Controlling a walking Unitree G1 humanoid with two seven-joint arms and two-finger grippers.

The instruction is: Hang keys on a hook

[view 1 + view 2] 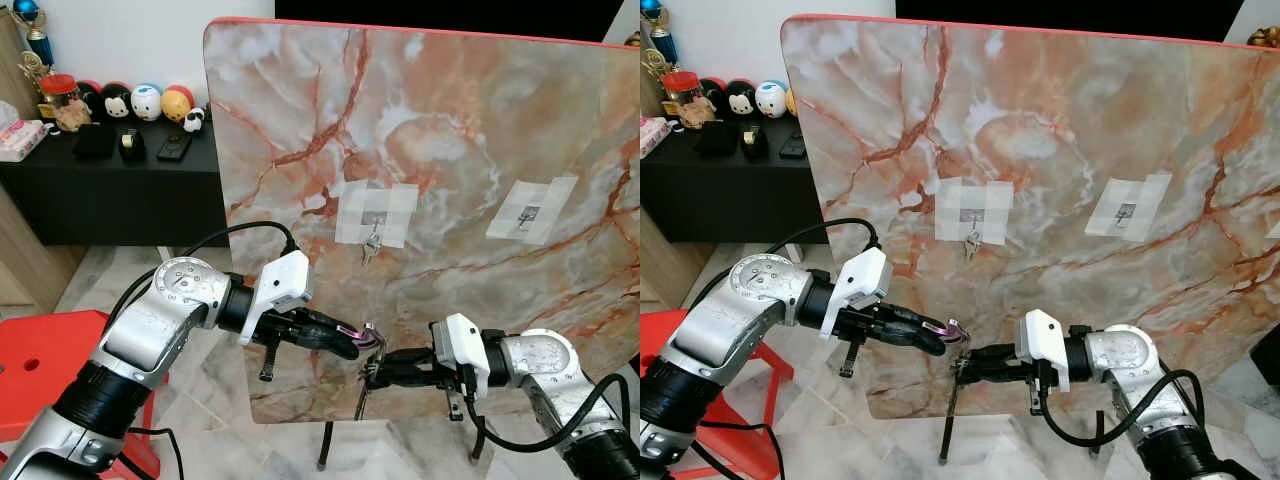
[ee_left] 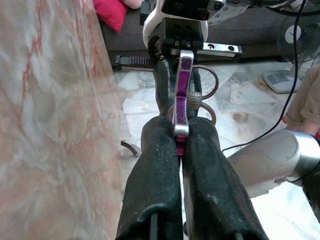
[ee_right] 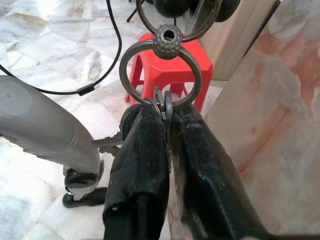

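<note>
A bunch of keys hangs between my two grippers, low in front of the upright marble board (image 1: 420, 150). My left gripper (image 1: 352, 342) is shut on the bunch's purple carabiner (image 2: 182, 95). My right gripper (image 1: 373, 375) is shut on the keys of a steel key ring (image 3: 161, 70) joined to it through a small metal ball (image 3: 167, 42). A key (image 1: 360, 400) dangles below the ring. On the board are two taped hooks: the left hook (image 1: 375, 215) carries a small key, the right hook (image 1: 530, 213) is bare.
A black sideboard (image 1: 120, 170) with round toys and small items stands at the back left. A red stool (image 1: 40, 350) is beside my left arm. The board's thin legs (image 1: 325, 445) rest on the marble floor. A standing fan (image 2: 287, 75) is behind the right arm.
</note>
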